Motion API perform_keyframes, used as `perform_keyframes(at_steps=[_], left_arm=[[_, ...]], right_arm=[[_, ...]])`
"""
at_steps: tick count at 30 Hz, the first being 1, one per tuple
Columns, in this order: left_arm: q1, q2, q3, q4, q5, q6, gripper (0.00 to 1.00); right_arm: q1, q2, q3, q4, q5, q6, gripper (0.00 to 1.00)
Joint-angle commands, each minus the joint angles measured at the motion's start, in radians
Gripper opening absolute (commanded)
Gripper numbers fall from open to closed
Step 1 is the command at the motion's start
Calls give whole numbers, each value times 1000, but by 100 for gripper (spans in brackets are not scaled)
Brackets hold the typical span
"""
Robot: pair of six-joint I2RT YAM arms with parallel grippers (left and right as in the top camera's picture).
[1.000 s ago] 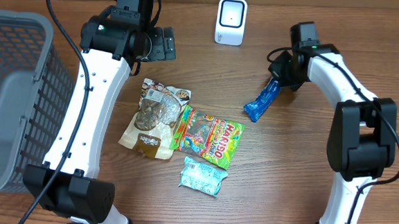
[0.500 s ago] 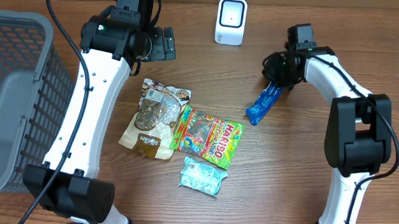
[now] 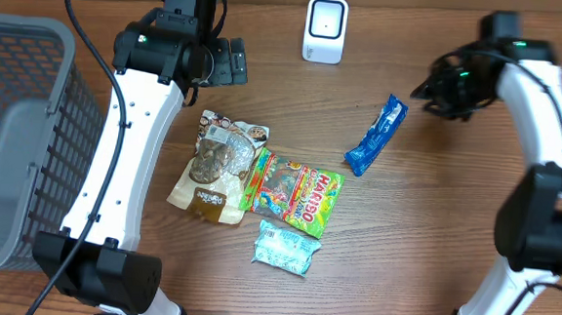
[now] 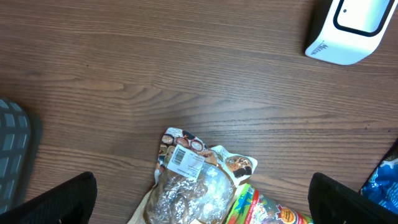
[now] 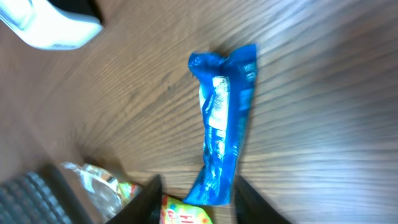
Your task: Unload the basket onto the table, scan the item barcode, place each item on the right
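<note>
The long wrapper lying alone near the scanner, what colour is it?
The wrapper is bright blue with a pale strip down its middle; the right wrist view shows it best.

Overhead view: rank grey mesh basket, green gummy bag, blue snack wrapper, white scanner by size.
Largest first: grey mesh basket; green gummy bag; then blue snack wrapper and white scanner, too alike to rank.

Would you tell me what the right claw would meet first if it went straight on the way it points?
Probably the blue packet lying on the table just ahead, though depth is unclear.
</note>
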Motion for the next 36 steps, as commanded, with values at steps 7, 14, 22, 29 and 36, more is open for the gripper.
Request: perform_keyframes(at_steps=[7,14,22,29,36], left_arm=[[4,-15,16,0,-6,23,100],[4,-15,16,0,-6,23,100],[4,-15,16,0,-6,23,100],[4,-15,16,0,-6,23,100],[4,-15,16,0,-6,23,99]], right_arm=[[20,-13,-247,183,-43,7,49],[23,-13,-450,443,-105,53,49],[63,43,-502,606,-107,161,47],[92,71,-501,645,-93,195,16],[79,65,-478,631,-123,149,4]])
